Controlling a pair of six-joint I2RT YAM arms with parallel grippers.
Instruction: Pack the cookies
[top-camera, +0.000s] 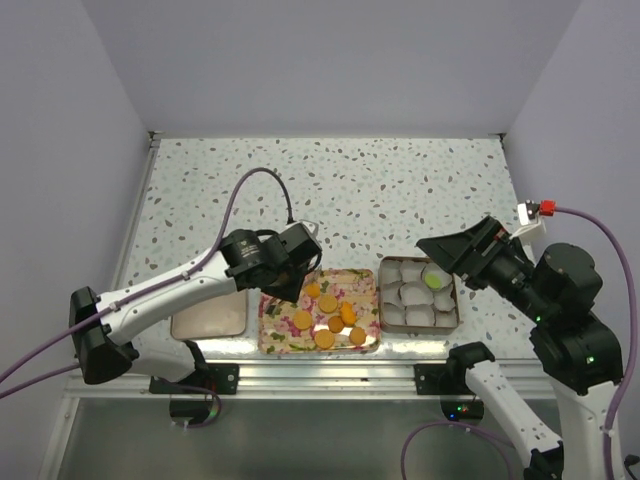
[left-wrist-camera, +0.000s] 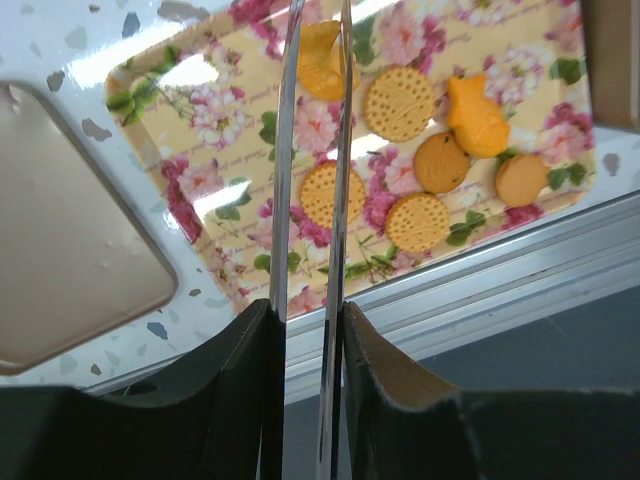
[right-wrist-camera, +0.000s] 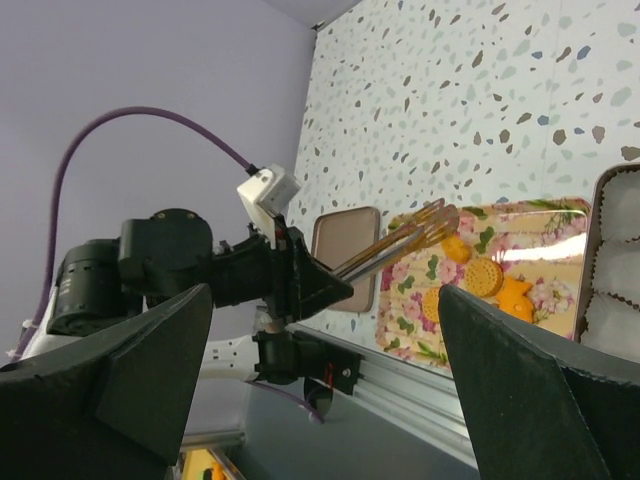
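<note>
On floral tray (top-camera: 272, 338): seven orange cookies (top-camera: 327, 302); in tin (top-camera: 456, 300): one green cookie (top-camera: 435, 280).

cookies (top-camera: 336, 323) on tray (top-camera: 278, 338), tin (top-camera: 381, 295) right of tray
</note>
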